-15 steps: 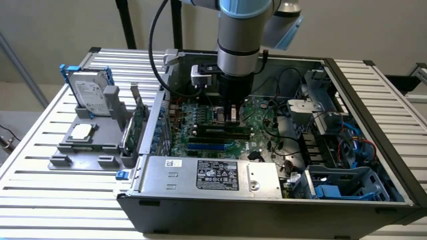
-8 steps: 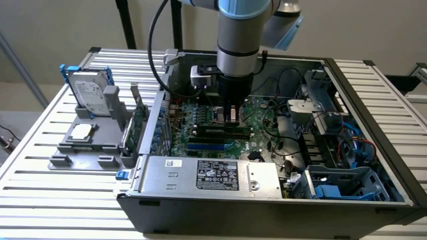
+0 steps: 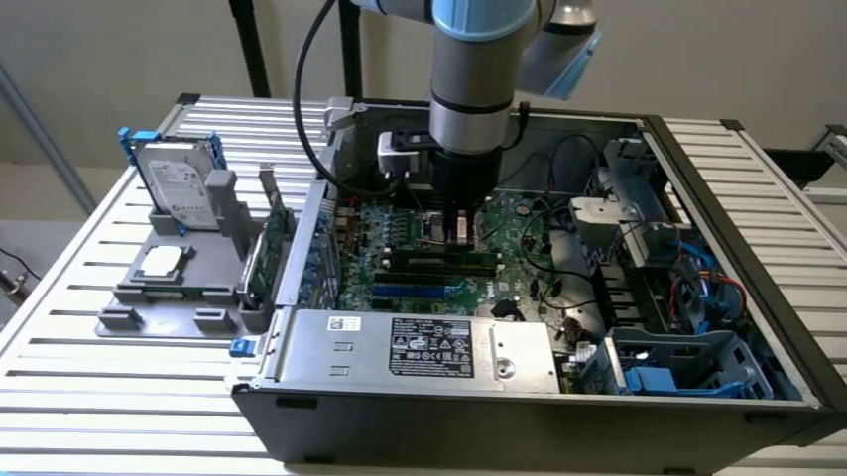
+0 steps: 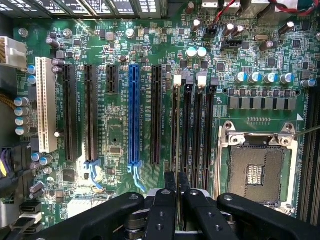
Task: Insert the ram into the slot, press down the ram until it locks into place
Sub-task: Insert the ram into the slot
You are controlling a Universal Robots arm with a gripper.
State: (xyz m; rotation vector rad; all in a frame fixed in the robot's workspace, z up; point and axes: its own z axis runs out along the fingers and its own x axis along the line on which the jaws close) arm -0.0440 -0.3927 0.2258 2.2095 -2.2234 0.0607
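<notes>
The black two-fingered hand (image 4: 177,189) on the grey robot arm (image 3: 470,89) reaches straight down into the open dark grey computer case (image 3: 530,421). Its fingers (image 4: 165,210) are drawn close together and clamped on the ram (image 4: 178,135), a long, thin green circuit-board stick that the wrist view shows edge-on as a narrow line. The ram runs along the slot (image 4: 173,120), a long narrow black memory socket with a pale end latch, and stands in line with it. I cannot tell whether it is fully seated.

This slot is the outermost of four parallel memory sockets. It lies just beside a long black expansion slot (image 4: 156,115), with the blue expansion slot (image 4: 134,115) next after that. On the far side of the memory sockets sits the square metal-framed processor socket (image 4: 255,170), bare and open, on the green motherboard (image 4: 115,135).

In the exterior view, a silver power supply box with a black label (image 3: 423,347) fills the case's near edge. To the exterior view's left, on the slatted metal surface (image 3: 93,397), stands a grey plastic fixture (image 3: 173,288) holding a hard drive in a blue frame (image 3: 179,183).
</notes>
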